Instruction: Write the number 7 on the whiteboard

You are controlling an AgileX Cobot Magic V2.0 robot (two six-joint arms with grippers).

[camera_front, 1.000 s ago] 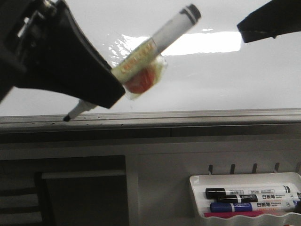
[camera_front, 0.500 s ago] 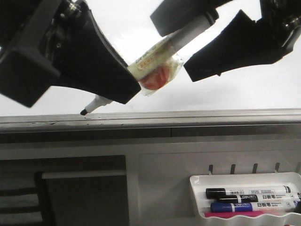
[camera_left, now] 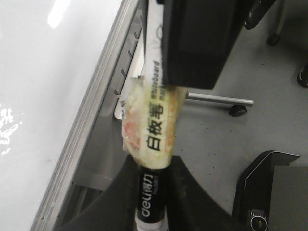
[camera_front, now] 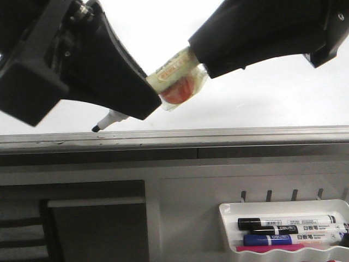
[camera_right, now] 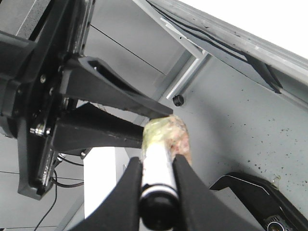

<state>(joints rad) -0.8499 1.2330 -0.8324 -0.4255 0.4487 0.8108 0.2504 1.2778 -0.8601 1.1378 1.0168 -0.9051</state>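
Holding: a marker (camera_front: 173, 70) is gripped from both ends, slanted in front of the whiteboard (camera_front: 163, 24).
Left gripper (camera_front: 143, 101): seen at the left of the front view, its fingers (camera_left: 120, 192) are clamped on the marker's lower, black-labelled part; the clamp is shown in the left wrist view.
Marker tip (camera_front: 96, 129): the black tip is pointed down-left, just above the grey frame edge (camera_front: 218, 134) at the board's bottom; whether it is touching the board cannot be told.
Wrapping (camera_front: 182, 87): a yellowish, crinkled band with a red patch is wound around the marker's middle, between the two grippers.
Right gripper (camera_front: 199, 54): reached in from the upper right, its fingers (camera_right: 132, 187) are closed on the marker's upper end, as shown in the right wrist view.
Whiteboard: the glossy white surface is spread behind both arms; the visible part is unmarked, and much of it is hidden by the arms.
Number 7: none can be made out on the board.
Tray (camera_front: 229, 210): a white tray is hung below the board at the lower right, with black (camera_front: 289, 222) and blue (camera_front: 289, 239) markers laid in it.
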